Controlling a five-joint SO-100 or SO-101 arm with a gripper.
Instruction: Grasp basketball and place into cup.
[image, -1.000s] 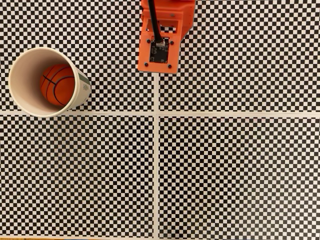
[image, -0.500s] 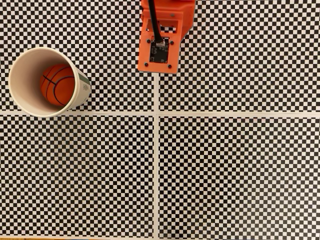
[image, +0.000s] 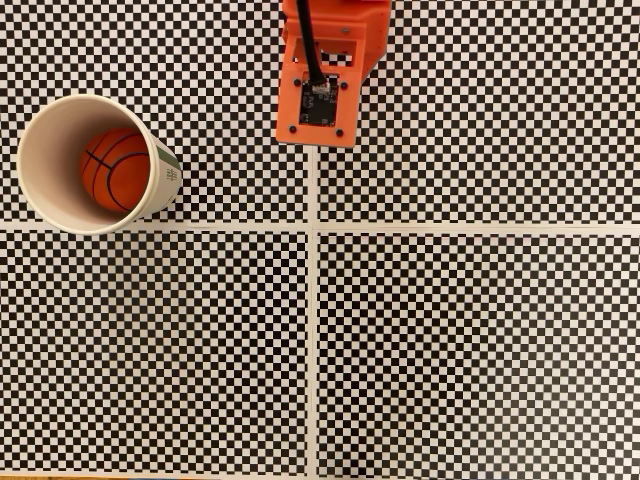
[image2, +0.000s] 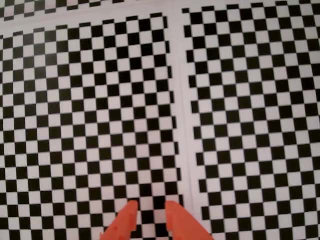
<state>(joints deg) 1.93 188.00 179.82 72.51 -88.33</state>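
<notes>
In the wrist view the gripper (image2: 149, 206) hangs above the checkered surface (image2: 90, 125), its two orange fingertips (image2: 126, 216) slightly parted with nothing between them. In the fixed view the basketball (image: 115, 168) sits inside the cup (image: 40, 150), well apart from the arm (image: 325, 70), to its left.

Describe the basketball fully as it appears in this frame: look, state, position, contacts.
In the fixed view the basketball is a small orange-brown toy ball with black curved seam lines. It sits inside the cream-white paper cup, low within it and toward the right side of the interior, well below the rim. The cup wall encloses it all around. Nothing grips it; the orange arm is apart from it, at the top centre.
</notes>
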